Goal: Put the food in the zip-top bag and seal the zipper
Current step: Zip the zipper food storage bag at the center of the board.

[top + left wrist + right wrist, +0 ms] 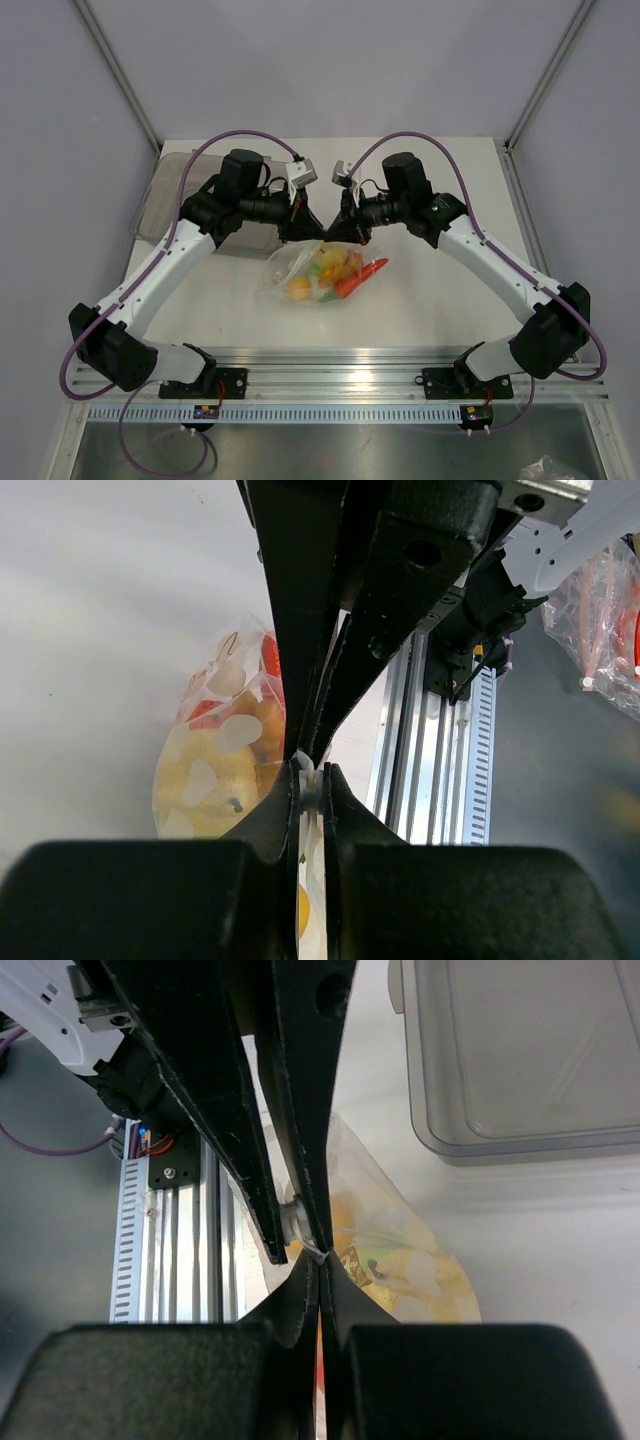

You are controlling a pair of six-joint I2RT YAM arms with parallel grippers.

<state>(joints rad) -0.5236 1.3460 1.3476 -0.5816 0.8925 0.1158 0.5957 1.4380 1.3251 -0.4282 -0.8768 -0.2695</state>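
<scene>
light: bright, even | shadows: soft | wrist views: near foreground blurred

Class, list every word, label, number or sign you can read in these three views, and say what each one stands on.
No readable text in any view.
zip-top bag: printed white dots only, no letters.
left base board and right base board: coloured marks, too small to read.

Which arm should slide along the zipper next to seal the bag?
Left, probably: the left gripper clamps the zipper, while the right gripper, shut on the bag beside it, can anchor.
</scene>
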